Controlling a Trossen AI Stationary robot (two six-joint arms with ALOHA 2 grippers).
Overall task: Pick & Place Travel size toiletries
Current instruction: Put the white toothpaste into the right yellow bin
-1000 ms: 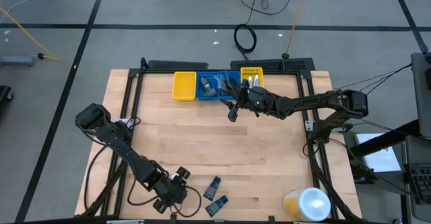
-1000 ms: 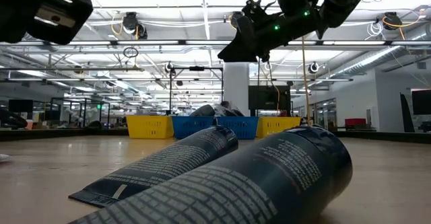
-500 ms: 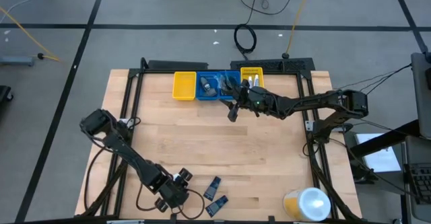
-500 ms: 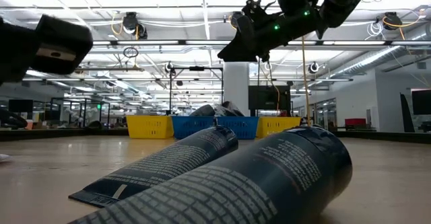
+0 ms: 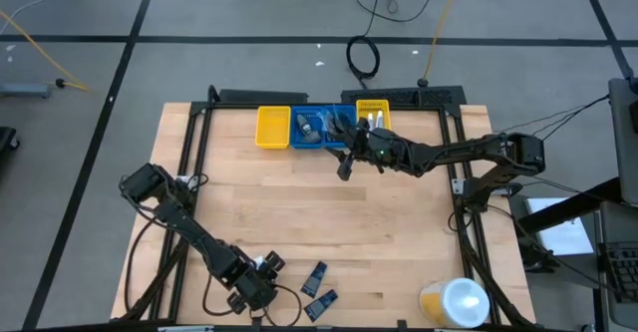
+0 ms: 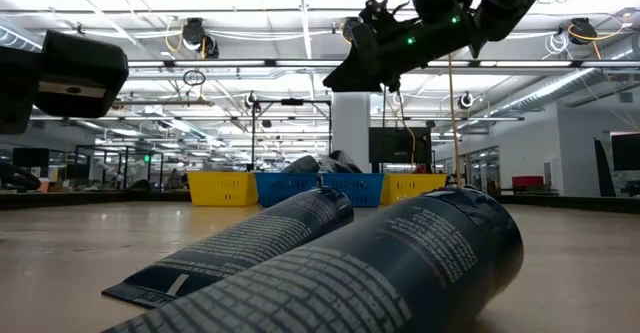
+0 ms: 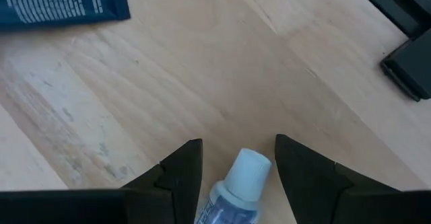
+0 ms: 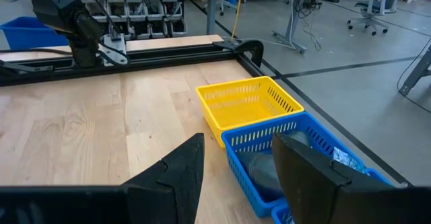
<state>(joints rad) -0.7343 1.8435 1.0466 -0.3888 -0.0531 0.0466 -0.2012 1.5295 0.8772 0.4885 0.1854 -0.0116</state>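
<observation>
A small tube with a white cap and blue label (image 7: 237, 183) lies between the fingers of my left gripper (image 7: 237, 143), which is open at the table's near-left part (image 5: 251, 290). A gap shows on each side of the cap. Two dark blue printed tubes (image 5: 315, 274) (image 5: 321, 304) lie flat on the wood just right of that gripper and fill the low view (image 6: 400, 263); one tube's end shows in the left wrist view (image 7: 64, 2). My right gripper (image 5: 345, 166) hangs open and empty above the table by the bins (image 8: 236, 143).
A yellow bin (image 5: 272, 127), two blue bins (image 5: 321, 128) with dark items inside, and a second yellow bin (image 5: 373, 113) stand in a row at the far edge. A large yellow container with a white lid (image 5: 454, 302) sits at the near right corner. A black frame (image 5: 189, 153) rims the table.
My left gripper has come down toward the table at the near-left part; its elbow has shifted slightly toward the near edge. The right arm and the dark tubes have kept still.
</observation>
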